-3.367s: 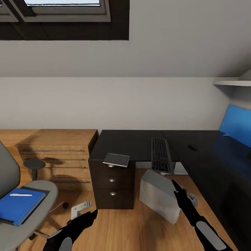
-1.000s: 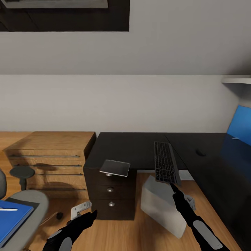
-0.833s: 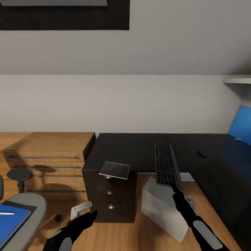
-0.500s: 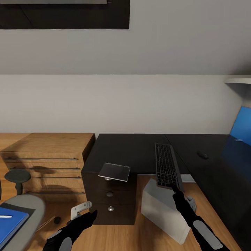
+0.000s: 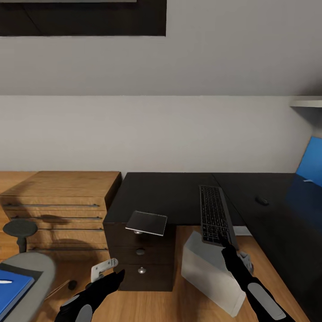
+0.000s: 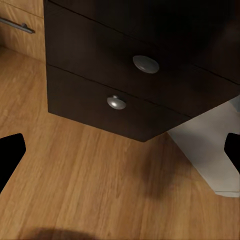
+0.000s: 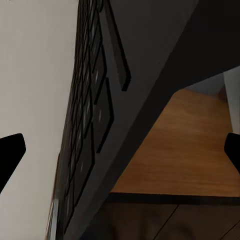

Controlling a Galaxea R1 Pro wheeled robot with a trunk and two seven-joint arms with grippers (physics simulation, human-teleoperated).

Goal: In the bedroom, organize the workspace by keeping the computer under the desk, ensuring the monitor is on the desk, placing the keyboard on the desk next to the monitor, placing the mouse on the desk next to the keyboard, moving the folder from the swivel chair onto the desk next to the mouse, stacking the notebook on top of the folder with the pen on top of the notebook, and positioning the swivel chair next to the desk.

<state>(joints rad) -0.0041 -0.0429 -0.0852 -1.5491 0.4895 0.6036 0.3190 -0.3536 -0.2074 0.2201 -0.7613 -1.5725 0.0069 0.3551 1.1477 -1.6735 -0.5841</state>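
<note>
The black keyboard (image 5: 214,215) lies on the glossy black desk (image 5: 165,190), its near end past the front edge. My right gripper (image 5: 225,243) is open at that end, with the keys (image 7: 92,135) close between its fingers. The mouse (image 5: 261,201) sits further right. The grey notebook (image 5: 146,222) overhangs the drawer unit's (image 6: 125,95) corner. The computer (image 5: 210,270) stands tilted on the floor under the desk. My left gripper (image 5: 119,274) is open, low before the drawers. At far left, the swivel chair (image 5: 29,268) carries the blue folder (image 5: 11,290) and pen (image 5: 3,282). The monitor is partly in view at the right edge.
A low light-wood cabinet (image 5: 62,199) stands left of the desk, with the swivel chair's armrest (image 5: 20,227) in front of it. The monitor's blue screen is at the right edge. Wood floor (image 6: 100,190) lies before the drawers.
The camera has moved toward the desk and to the right, so the chair has slid to the left edge. The keyboard's near end now reaches my right gripper's tips.
</note>
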